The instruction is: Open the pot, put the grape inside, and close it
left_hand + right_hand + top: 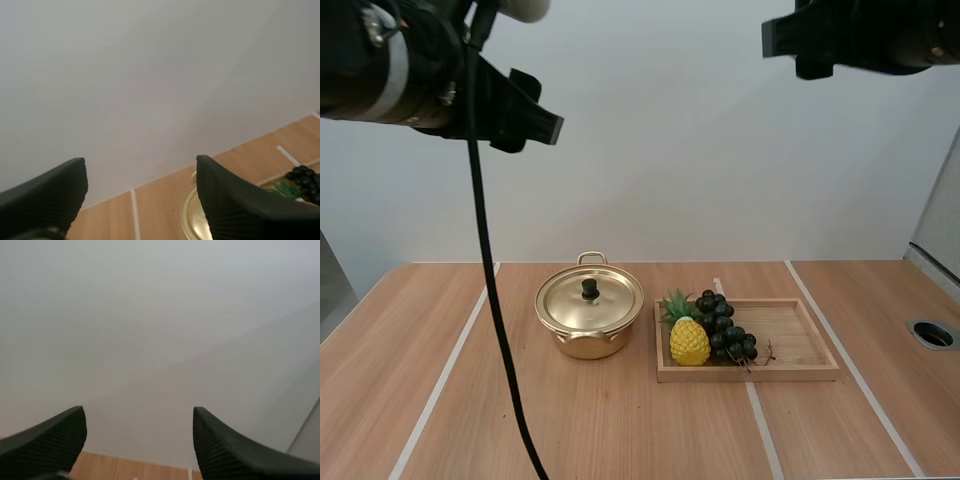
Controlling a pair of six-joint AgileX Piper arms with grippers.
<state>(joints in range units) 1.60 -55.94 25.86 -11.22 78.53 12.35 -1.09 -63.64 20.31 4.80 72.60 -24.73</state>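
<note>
The left gripper (pixel 139 165) and right gripper (pixel 138 412) hang high, spread and empty; the pot (pixel 589 318) stands lidded (grapes (pixel 725 330) lie in the wooden tray (pixel 800 336)).

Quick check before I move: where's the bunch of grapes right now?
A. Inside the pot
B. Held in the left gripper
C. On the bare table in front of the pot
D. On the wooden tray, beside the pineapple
D: the bunch of grapes lies on the wooden tray right next to the pineapple, and the lid is on the pot.
</note>
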